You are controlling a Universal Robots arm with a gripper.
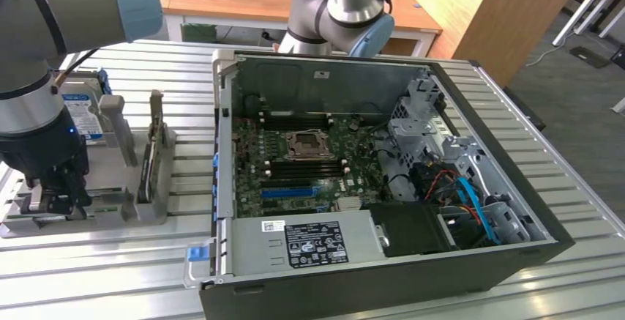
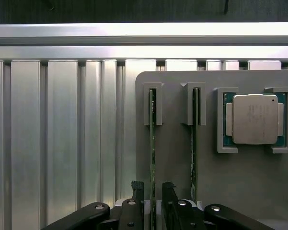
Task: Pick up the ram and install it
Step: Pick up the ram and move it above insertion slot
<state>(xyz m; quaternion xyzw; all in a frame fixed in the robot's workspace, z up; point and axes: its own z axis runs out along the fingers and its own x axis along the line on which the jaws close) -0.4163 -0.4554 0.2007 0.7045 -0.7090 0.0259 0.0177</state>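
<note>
Wrist view: the tool [image 2: 152,185] was partly open and gripped nothing, its fingers [image 2: 137,188] straddling the ram [image 2: 152,139], which stood on edge in the gray holder [image 2: 175,158]. A good grasp likely needed centering, flat-face contact, and clearance from the second stick [image 2: 194,143].

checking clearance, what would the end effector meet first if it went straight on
Probably the ram stick, standing on edge in the gray holder: the open end effector lines up with a finger on either side of it. Depth is unclear.

Lab: robot arm [image 1: 39,93], opened computer case [image 1: 293,86]
</note>
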